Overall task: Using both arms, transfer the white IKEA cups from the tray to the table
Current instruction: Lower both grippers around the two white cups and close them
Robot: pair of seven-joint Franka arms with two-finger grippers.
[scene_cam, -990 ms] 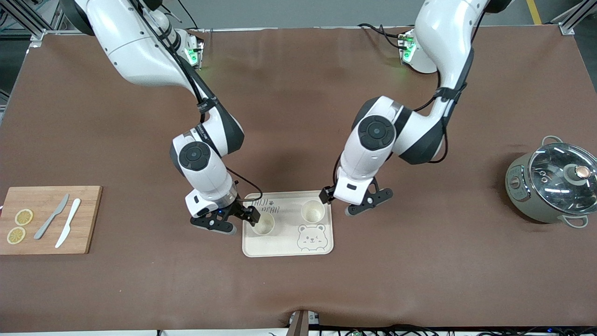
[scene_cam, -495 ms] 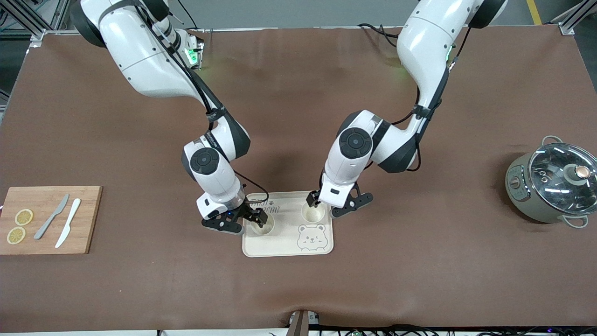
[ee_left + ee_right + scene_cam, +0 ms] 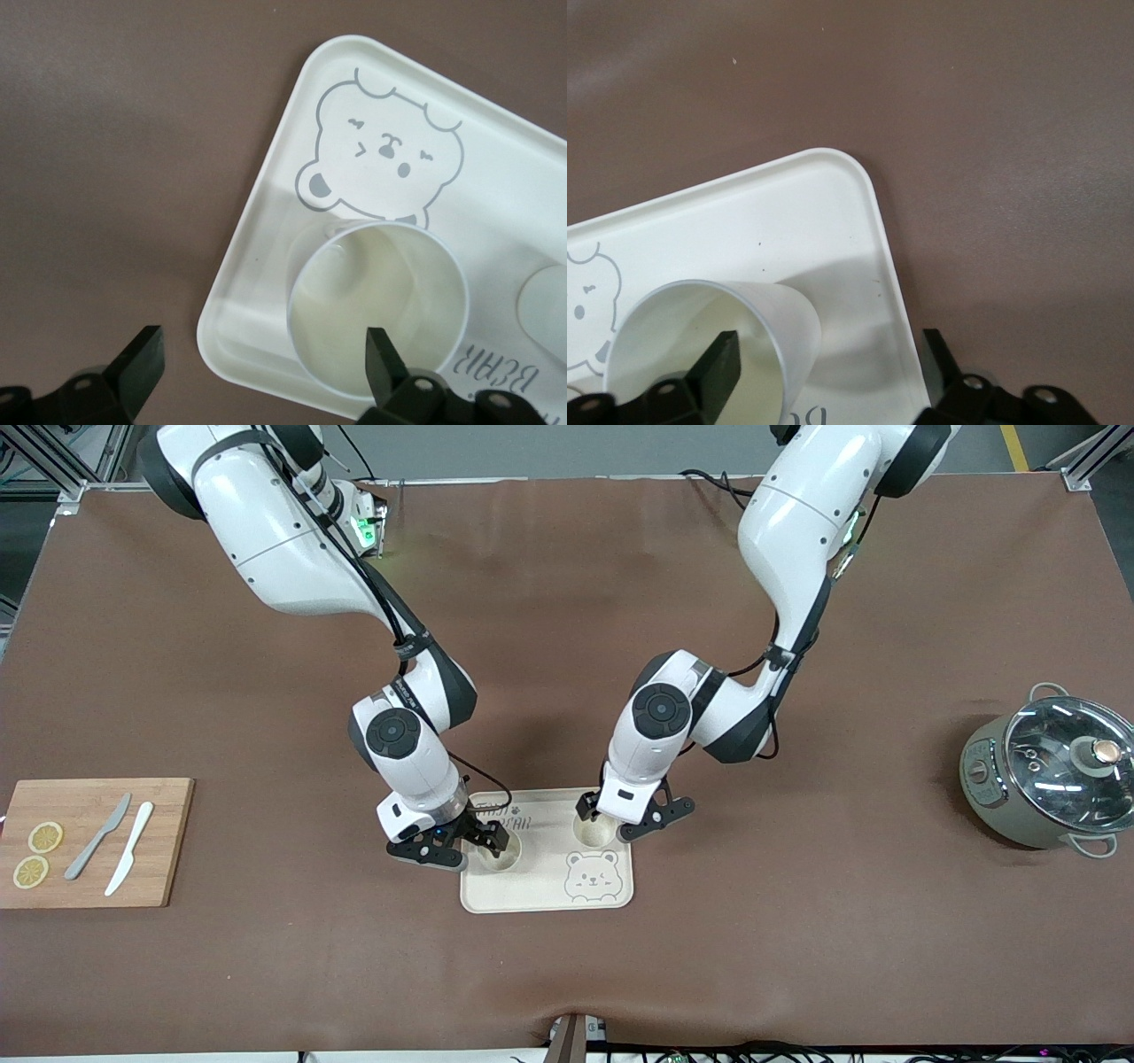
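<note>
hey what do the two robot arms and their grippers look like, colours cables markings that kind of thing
Both arms are glossy white with rounded shells, black joint bands and round black caps at the wrist joints. Thin black cables run along them. The left gripper and right gripper are small, black and two-fingered, with pierced bracket-like fingers. A green light glows at each base.

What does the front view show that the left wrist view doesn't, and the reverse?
Only the front view: both arms, the right pincer straddling the wall of its cup, the cutting board with lemon slices and knives, and the lidded pot.

Only the left wrist view: the left pincer open, one finger inside the cup and the other outside it over the table, past the tray's edge.

Both: the bear-printed tray and that upright cup standing on it.
</note>
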